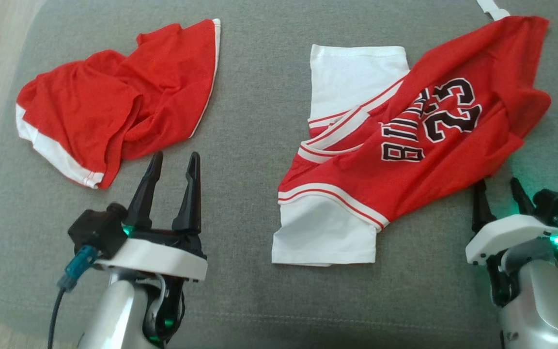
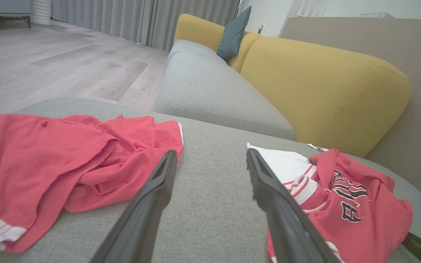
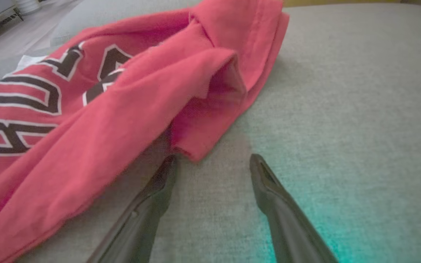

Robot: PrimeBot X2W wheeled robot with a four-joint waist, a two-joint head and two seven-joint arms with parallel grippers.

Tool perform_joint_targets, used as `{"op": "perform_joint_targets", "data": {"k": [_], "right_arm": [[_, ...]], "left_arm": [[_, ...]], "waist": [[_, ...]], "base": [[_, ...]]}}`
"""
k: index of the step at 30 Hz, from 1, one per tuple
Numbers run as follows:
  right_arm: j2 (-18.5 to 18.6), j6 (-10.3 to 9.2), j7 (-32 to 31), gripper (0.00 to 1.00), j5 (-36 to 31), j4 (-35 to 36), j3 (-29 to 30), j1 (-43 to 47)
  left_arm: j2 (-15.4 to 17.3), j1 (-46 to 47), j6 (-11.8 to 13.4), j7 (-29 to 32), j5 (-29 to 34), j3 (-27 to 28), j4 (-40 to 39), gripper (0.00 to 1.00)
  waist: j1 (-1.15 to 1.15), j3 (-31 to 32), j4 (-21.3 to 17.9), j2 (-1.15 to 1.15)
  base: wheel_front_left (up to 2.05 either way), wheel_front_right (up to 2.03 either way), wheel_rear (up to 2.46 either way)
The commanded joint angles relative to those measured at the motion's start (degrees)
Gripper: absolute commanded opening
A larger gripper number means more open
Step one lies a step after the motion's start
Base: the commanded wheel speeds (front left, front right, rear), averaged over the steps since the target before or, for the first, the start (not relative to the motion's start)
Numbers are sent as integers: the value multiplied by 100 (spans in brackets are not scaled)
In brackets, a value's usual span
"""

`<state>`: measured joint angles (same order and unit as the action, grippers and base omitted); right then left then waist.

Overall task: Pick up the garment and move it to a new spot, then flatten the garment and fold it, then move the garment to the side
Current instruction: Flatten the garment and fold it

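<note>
A red jersey garment (image 1: 419, 140) with white sleeves and black lettering lies crumpled on the right half of the grey cushion (image 1: 250, 145); it also appears as the lettered garment (image 2: 345, 204) and as a rumpled red garment (image 3: 104, 98). My right gripper (image 1: 497, 186) stands open just below its lower right hem, the gripper (image 3: 213, 160) empty with the hem corner just beyond its fingertips. My left gripper (image 1: 175, 160) is open and empty on bare cushion between the two garments, its opening (image 2: 210, 157) framing only grey fabric.
A second red garment with white trim (image 1: 119, 102) lies bunched at the cushion's left; the same garment (image 2: 64, 168) lies just left of my left fingers. Beyond stand a grey seat (image 2: 214, 91), a yellow backrest (image 2: 320, 87) and wooden floor (image 2: 49, 65).
</note>
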<state>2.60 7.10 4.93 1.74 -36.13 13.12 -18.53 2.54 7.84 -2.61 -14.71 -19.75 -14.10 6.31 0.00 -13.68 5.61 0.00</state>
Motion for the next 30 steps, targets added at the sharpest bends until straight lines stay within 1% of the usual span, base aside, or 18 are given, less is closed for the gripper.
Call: {"op": "perform_joint_targets", "data": {"k": [1, 8, 9, 10, 13, 15, 21, 26, 30], "right_arm": [[28, 39, -6, 100, 46, 43, -134, -268], [28, 39, 94, 100, -40, -330, -79, -520], [28, 39, 107, 52, -74, -371, -72, -553], [28, 39, 116, 0, -135, -410, -59, -580], [28, 39, 155, 0, -308, -494, 63, -628], [28, 39, 215, 0, -542, -470, 328, -628], [34, 39, 189, 0, -1029, -97, 732, -408], [166, 39, -61, 0, -1265, 295, 792, -133], [434, 39, -473, 0, -1264, 701, 699, 162]], "left_arm": [[33, 219, -20, -29, -4, 163, -148, 100], [33, 256, -23, -29, 5, 207, -149, 100], [33, 261, -23, -29, 7, 213, -150, 100], [33, 264, -23, -29, 9, 218, -150, 100], [33, 266, -13, -29, 11, 226, -141, 100], [33, 247, 1, -29, 9, 246, -133, 100], [33, 182, 19, -29, -21, 268, -131, 100], [33, 119, 54, -29, -66, 224, -146, 100], [33, 76, 96, -29, -106, 187, -174, 100]], "waist": [[0, -16, 31, 0], [0, -88, 88, 0], [0, -98, 88, 0], [0, -103, 87, 0], [0, -100, 72, 0], [0, -47, 26, 0], [0, 160, -124, 0], [0, 319, -229, 0], [0, 417, -298, 0]], "base": [[0, 0, 0], [0, 0, 0], [0, 0, 0], [0, 0, 0], [0, 0, 0], [0, 0, 0], [0, 0, 0], [0, 0, 0], [0, 0, 0]]}}
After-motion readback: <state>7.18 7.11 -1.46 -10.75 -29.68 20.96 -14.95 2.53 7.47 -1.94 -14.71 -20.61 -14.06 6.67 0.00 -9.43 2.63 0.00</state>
